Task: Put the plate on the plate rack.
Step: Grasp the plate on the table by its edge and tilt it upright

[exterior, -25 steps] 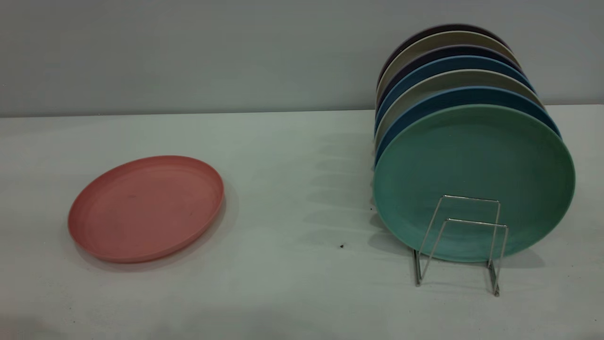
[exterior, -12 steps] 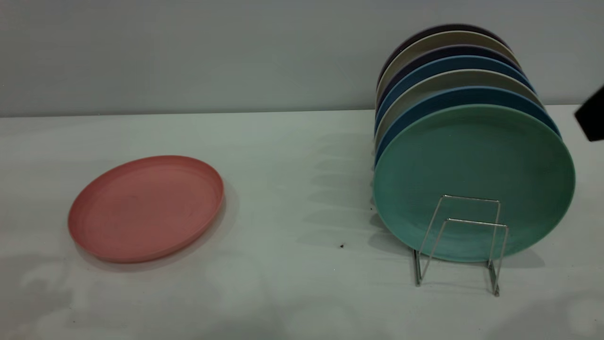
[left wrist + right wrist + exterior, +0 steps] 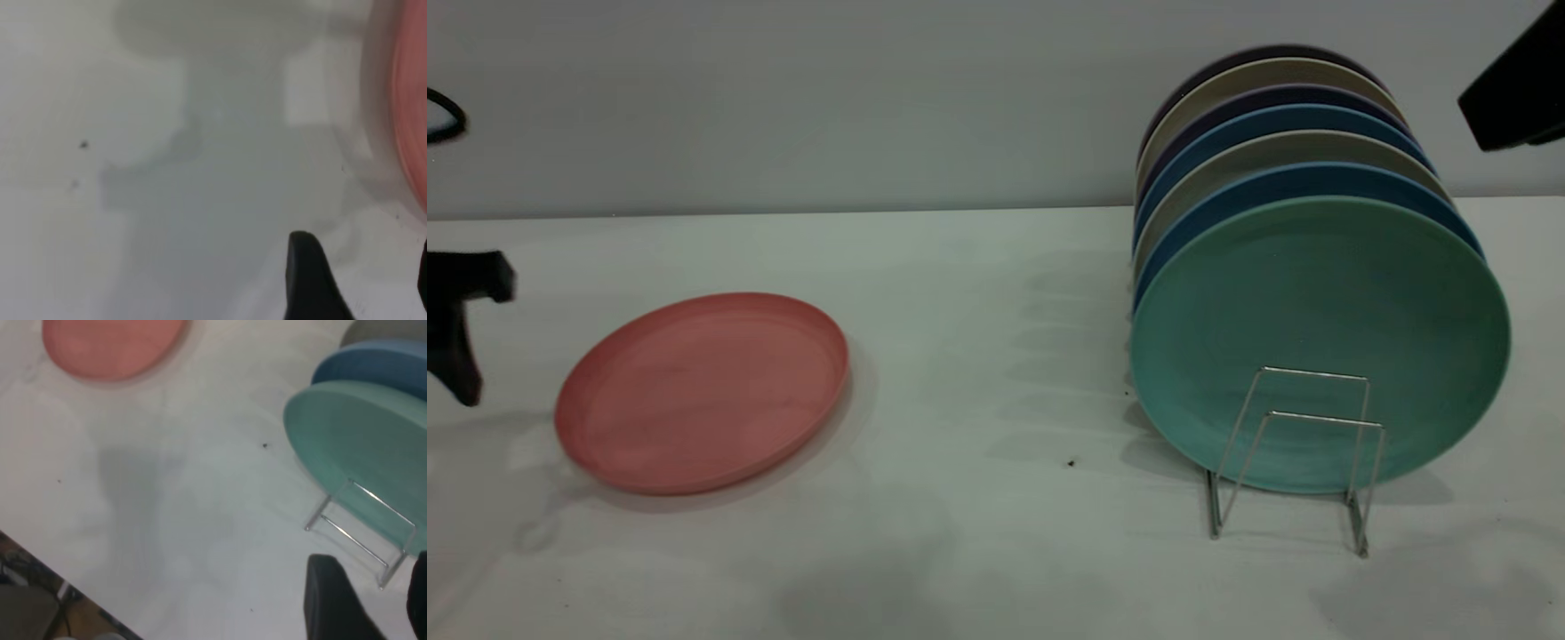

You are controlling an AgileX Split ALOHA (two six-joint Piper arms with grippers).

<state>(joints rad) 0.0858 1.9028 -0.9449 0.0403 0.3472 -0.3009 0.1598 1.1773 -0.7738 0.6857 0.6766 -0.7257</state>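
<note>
Lying flat on the table [image 3: 978, 293], your plate [image 3: 703, 391] is sitting well left of the plate rack [image 3: 1303, 453]. Your left gripper [image 3: 458, 329] is hovering just beside the plate's left rim, jaws apart; your right gripper [image 3: 363, 600] is hanging above the rack, jaws apart.

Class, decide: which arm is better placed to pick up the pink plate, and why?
Left. The left gripper hangs just beside the plate lying flat on the table; the right arm is high up beyond the rack.
</note>
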